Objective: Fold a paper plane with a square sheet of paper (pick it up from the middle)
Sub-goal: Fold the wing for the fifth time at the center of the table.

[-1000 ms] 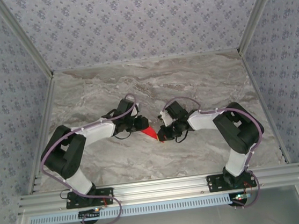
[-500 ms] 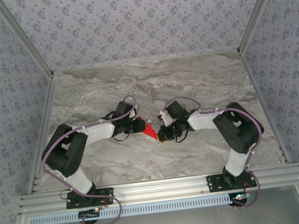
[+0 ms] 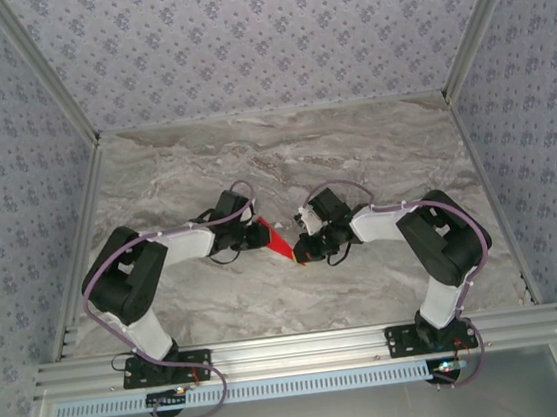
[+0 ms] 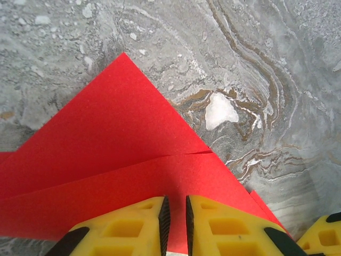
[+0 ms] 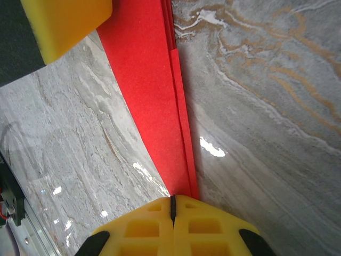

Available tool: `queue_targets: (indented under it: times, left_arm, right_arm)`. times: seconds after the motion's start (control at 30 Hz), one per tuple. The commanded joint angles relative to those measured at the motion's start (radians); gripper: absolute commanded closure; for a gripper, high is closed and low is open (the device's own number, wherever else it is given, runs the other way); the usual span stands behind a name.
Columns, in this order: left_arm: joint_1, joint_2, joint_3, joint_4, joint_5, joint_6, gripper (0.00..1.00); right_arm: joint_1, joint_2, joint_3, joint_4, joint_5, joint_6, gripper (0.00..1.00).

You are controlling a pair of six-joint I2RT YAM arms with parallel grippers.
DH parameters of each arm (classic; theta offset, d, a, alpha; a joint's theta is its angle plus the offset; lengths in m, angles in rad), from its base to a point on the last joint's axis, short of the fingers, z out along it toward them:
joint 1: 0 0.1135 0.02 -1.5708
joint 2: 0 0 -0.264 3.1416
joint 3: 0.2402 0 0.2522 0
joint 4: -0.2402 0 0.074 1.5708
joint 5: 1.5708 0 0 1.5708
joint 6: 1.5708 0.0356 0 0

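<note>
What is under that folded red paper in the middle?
Grey marbled tabletop shows around the folded bright red paper sheet; whatever lies directly beneath is covered by it.

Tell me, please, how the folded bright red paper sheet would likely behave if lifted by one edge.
The folded bright red paper sheet looks thin, so probably very light and floppy beyond any pinch. Its stacked creased layers should stiffen it somewhat along the fold. Its matte surface probably will not slip from the shut right gripper.
</note>
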Motion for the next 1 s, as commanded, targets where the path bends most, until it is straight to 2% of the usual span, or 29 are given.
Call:
queue_targets:
  times: [0.0,0.07,0.23,0.57,0.77,0.87,0.97]
  left_arm:
    - [0.053,0.02,-0.032,-0.012,-0.08,0.024,0.79]
    - [0.082,0.017,-0.044,-0.007,-0.077,0.014,0.79]
    - [0.196,-0.012,-0.121,0.084,0.013,-0.079,0.78]
    - [0.34,-0.086,-0.144,0.049,0.013,-0.081,0.78]
    - [0.309,-0.264,-0.168,0.054,0.043,-0.119,0.78]
    - [0.233,-0.369,-0.209,0.074,0.008,-0.161,0.78]
    - [0.13,-0.412,-0.245,0.146,-0.004,-0.217,0.79]
  right_arm:
    - [-0.009,0.062,-0.057,-0.138,0.106,-0.022,1.0]
    - [-0.01,0.063,-0.06,-0.141,0.104,-0.024,1.0]
    - [-0.01,0.063,-0.067,-0.14,0.091,-0.033,1.0]
    - [-0.01,0.067,-0.069,-0.135,0.085,-0.029,1.0]
    - [-0.008,0.065,-0.063,-0.129,0.079,-0.02,1.0]
    - [-0.007,0.064,-0.062,-0.13,0.081,-0.02,1.0]
    - [-0.007,0.066,-0.062,-0.134,0.084,-0.018,1.0]
